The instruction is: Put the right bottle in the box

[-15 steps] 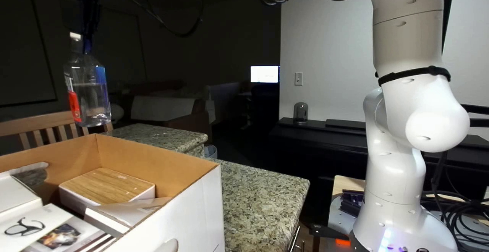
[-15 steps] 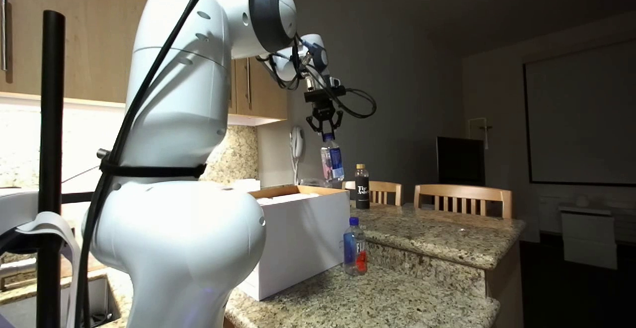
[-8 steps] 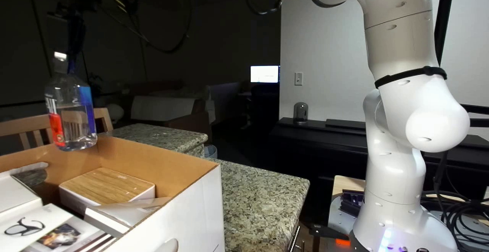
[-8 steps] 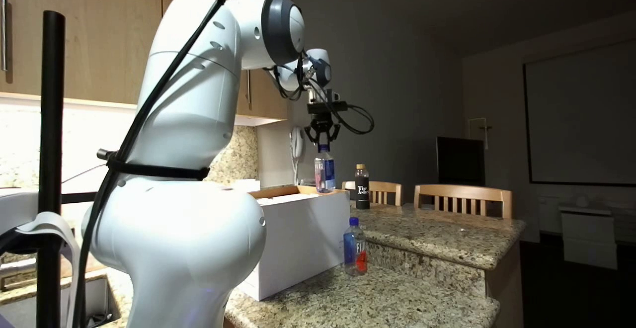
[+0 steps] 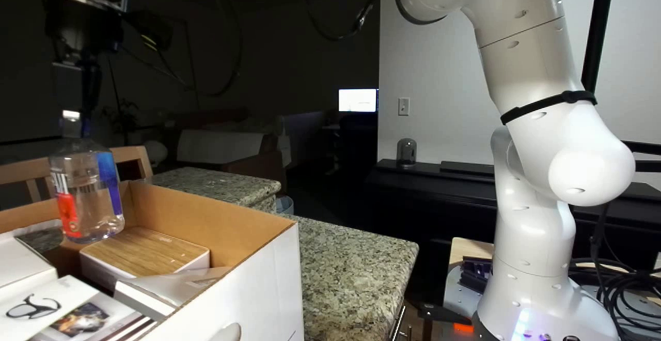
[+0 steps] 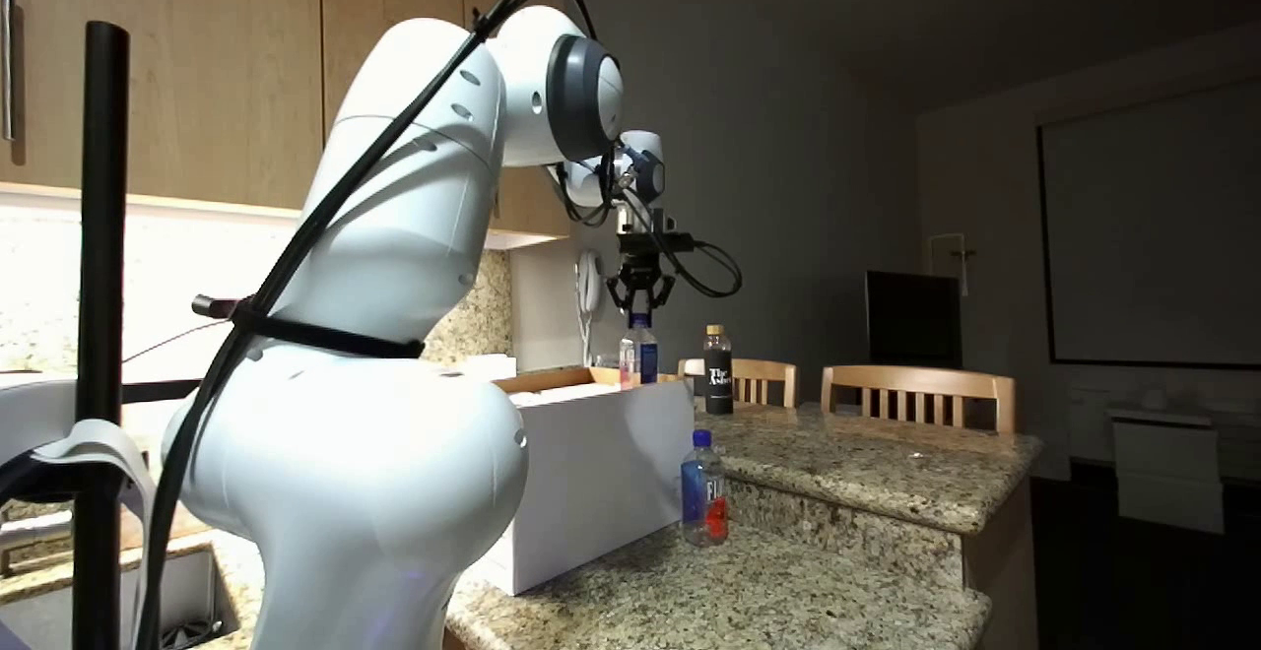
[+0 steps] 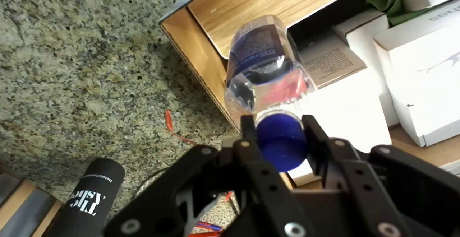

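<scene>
1. At far left from where I stand, pale wood cabinets (image 6: 197,69) run along the top, and before them rises the white arm (image 6: 374,453), its far end reaching out over the counter (image 6: 788,591).
2. Next comes the big white box (image 6: 601,478), brown inside, sitting on that granite; a wood-topped package (image 5: 147,250) and white cartons (image 7: 345,107) lie in it.
3. Over the box's right-hand end the gripper (image 7: 279,131) points straight down, its two fingers (image 7: 248,127) pinching a blue cap (image 7: 282,145) (one finger to each side).
4. From that grip hangs the clear bottle (image 5: 90,196), cap up and base down, its long axis close to vertical. In an exterior view it leans a little, base a touch right of the cap, with a reddish-orange band (image 5: 68,212) at left and a blue strip (image 5: 110,181) at right. Its base sits at the box's mouth, cut from sight by the near rim in an exterior view (whether it touches the package, I can't tell).
5. Just beside the box a second bottle (image 6: 703,492), also blue-capped, stands upright on the counter.
6. Behind it, on the raised ledge (image 6: 867,458), stands a dark bottle (image 6: 718,396) with a yellowish lid; farther right, a wooden chair (image 6: 911,376).
</scene>
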Robot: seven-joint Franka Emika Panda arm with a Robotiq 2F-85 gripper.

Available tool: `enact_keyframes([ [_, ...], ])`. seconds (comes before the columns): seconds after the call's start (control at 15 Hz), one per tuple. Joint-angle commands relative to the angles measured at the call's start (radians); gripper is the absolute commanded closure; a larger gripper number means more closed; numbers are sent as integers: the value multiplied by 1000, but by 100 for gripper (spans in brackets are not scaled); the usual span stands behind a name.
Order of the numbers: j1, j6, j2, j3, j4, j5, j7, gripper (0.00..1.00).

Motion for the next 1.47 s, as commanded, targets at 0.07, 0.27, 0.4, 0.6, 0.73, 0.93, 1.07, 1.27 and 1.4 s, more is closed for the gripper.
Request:
enact_keyframes([
  [0.07, -7, -32, 30, 9, 34, 14, -37, 85],
  [0.27, -2, -63, 49, 3, 48, 0, -24, 85],
  [0.4, 0, -84, 56, 1, 55, -6, -19, 85],
  [0.6, 3, -99, 60, -1, 60, -11, -16, 85],
  [0.73, 4, -107, 61, -2, 63, -13, -13, 85],
  [0.93, 4, -121, 60, -6, 72, -17, -4, 38],
  [1.07, 0, -121, 55, -8, 75, -18, -5, 26],
  [1.27, -2, -123, 53, -16, 95, -19, -1, 7],
  [1.4, -1, -121, 48, -26, 113, -27, 6, 1],
])
